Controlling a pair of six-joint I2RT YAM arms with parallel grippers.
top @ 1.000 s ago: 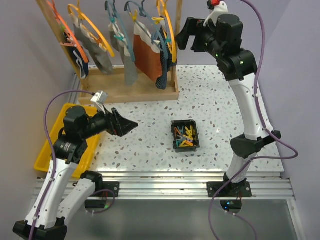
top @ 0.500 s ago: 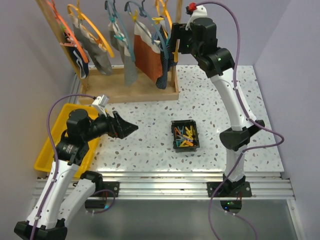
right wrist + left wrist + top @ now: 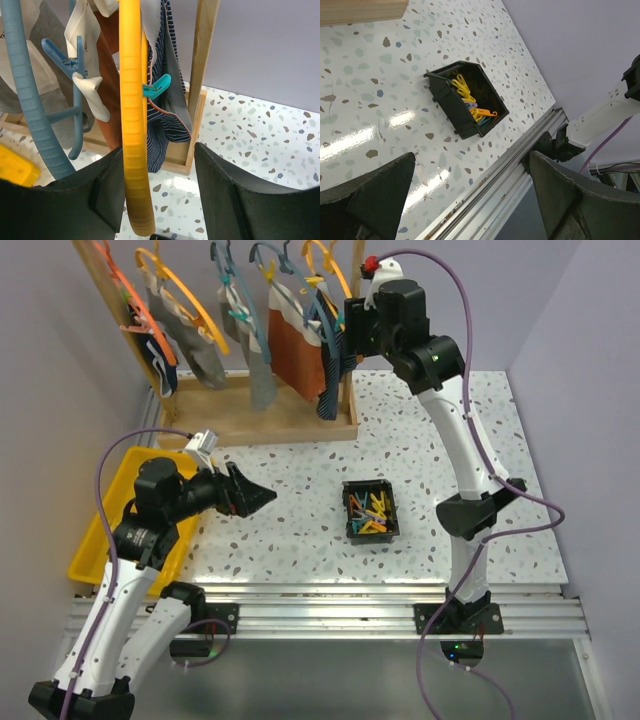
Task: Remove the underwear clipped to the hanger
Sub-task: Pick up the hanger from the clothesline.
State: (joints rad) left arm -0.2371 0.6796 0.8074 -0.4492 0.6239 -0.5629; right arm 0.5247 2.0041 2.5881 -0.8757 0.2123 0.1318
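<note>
I see the underwear [image 3: 296,360] hanging from curved plastic hangers on the wooden rack [image 3: 270,422] at the far side of the counter [image 3: 430,460]: grey pairs toward the rack's left and middle, a rust-brown pair [image 3: 290,368] right of them, and a navy striped pair [image 3: 161,127] nearest the rack's right post. My right end effector [image 3: 157,150] is up at that right post, its jaws partly apart and straddling the yellow hanger [image 3: 132,125]. The hanger sits against the left jaw with a clear gap to the right one, so nothing is clamped. A teal clip [image 3: 156,87] pins the navy striped pair to that yellow hanger, just above the jaws. Left of it a blue clip [image 3: 67,60] holds pale cloth on a blue hanger [image 3: 30,100]. My left end effector [image 3: 472,165] hovers low in front of the rack, jaws wide and holding nothing. A black bin [image 3: 370,510] of coloured clips sits in front of the rack's right end, and a yellow tray [image 3: 95,530] lies in front of its left end.
</note>
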